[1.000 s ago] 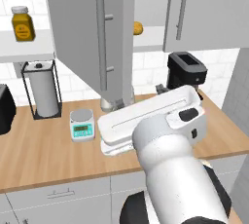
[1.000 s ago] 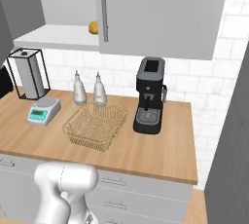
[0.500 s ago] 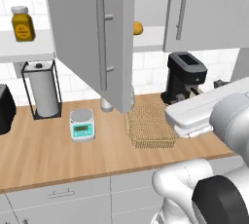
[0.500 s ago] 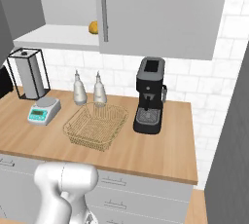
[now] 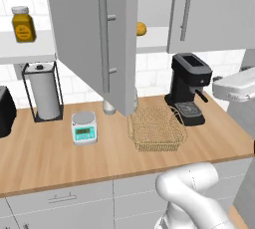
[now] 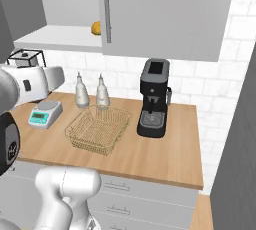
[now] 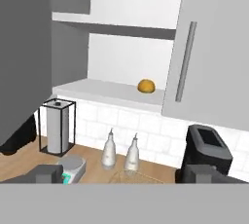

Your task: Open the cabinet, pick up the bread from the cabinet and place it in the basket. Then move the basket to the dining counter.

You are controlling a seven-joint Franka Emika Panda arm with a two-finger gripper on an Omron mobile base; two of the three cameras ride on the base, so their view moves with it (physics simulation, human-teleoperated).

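So far only the cabinet (image 7: 121,38) stands open; the bread (image 7: 146,86) sits on its shelf, the basket (image 5: 156,128) empty, the gripper (image 7: 129,174) spread wide and holding nothing.

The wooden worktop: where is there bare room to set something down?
Bare wood lies along the front edge, and between the paper towel holder and the scale. It is crowded from the basket to the coffee machine.
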